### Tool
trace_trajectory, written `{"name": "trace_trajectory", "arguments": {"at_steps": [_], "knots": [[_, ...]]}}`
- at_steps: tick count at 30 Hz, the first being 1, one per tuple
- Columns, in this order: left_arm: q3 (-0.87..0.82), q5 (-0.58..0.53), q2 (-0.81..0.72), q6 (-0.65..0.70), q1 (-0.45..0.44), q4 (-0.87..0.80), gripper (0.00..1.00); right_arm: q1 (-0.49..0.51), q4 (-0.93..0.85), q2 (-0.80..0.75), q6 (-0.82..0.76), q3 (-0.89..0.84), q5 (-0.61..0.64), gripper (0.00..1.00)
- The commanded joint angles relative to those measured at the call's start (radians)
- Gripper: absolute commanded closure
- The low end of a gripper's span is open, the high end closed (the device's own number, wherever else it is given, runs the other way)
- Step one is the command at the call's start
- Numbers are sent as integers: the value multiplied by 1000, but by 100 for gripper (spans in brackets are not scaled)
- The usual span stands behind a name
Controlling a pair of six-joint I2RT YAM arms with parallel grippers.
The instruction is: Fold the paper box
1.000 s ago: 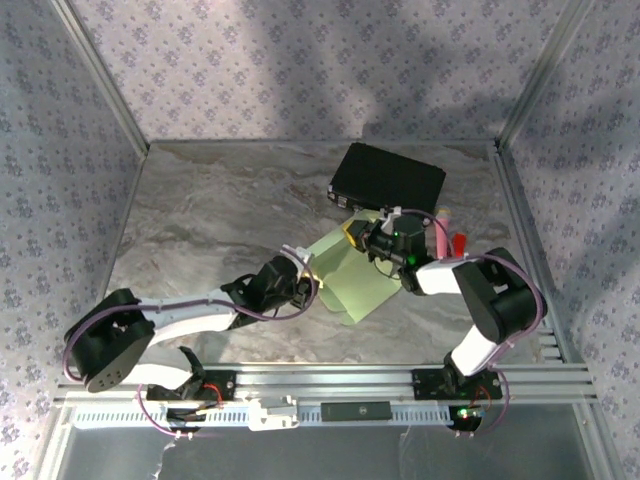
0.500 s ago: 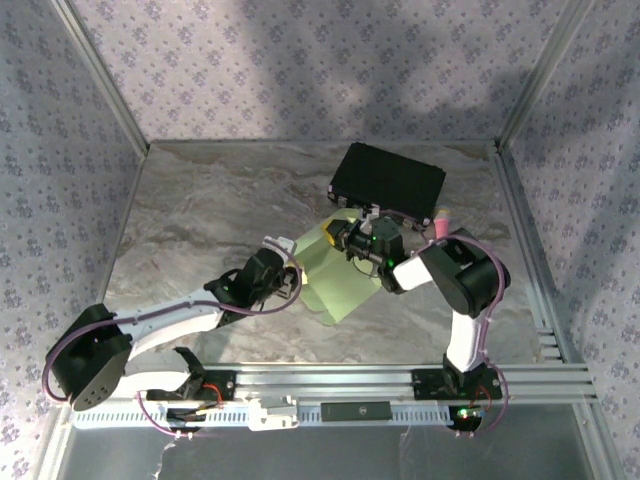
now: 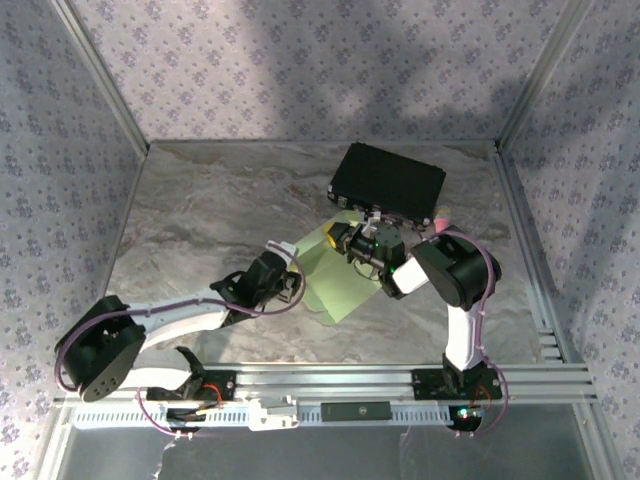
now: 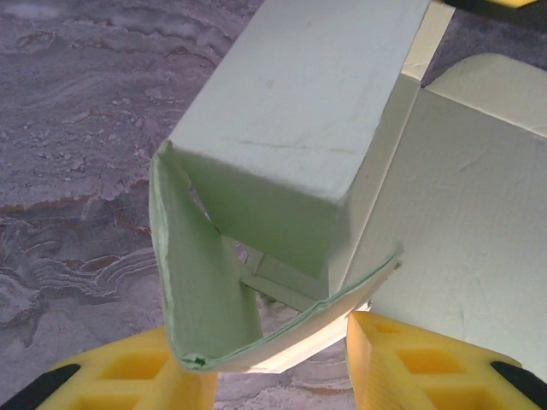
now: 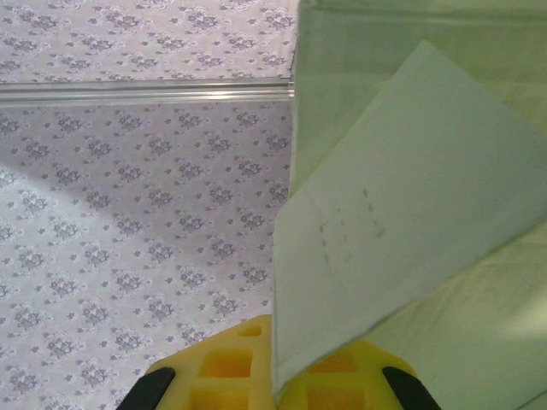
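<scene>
The paper box [image 3: 340, 282], pale green card partly folded, lies mid-table between both arms. My left gripper [image 3: 292, 283] is at its near-left corner. In the left wrist view the box [image 4: 299, 111] stands as a raised hollow body, and a bent flap [image 4: 205, 282] curls down between the yellow fingers [image 4: 410, 363]. The left gripper [image 4: 282, 346] stands partly apart, both fingers touching that flap. My right gripper [image 3: 340, 238] is at the box's far edge. In its wrist view the right gripper [image 5: 278, 367] is shut on a thin card panel [image 5: 385, 239].
A larger black box [image 3: 390, 182] lies just behind the paper box and the right gripper. Small pink and red items [image 3: 446, 216] sit by its right end. Patterned walls and metal posts close in the table; a rail [image 3: 350, 380] runs along the near edge.
Both grippers and the paper box have shifted a little to the left. The right arm's elbow has swung in toward the middle.
</scene>
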Motion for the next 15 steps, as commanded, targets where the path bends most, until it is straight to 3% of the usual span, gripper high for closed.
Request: {"name": "trace_trajectory", "arguments": {"at_steps": [1,15], "knots": [[-9,2,20,-12,-15,62,56,-7,40,19,-22,-6,-24,100],[-2,-56,89,-19,-33,143,63,-2,39,18,-11,-8,-22,100]]}}
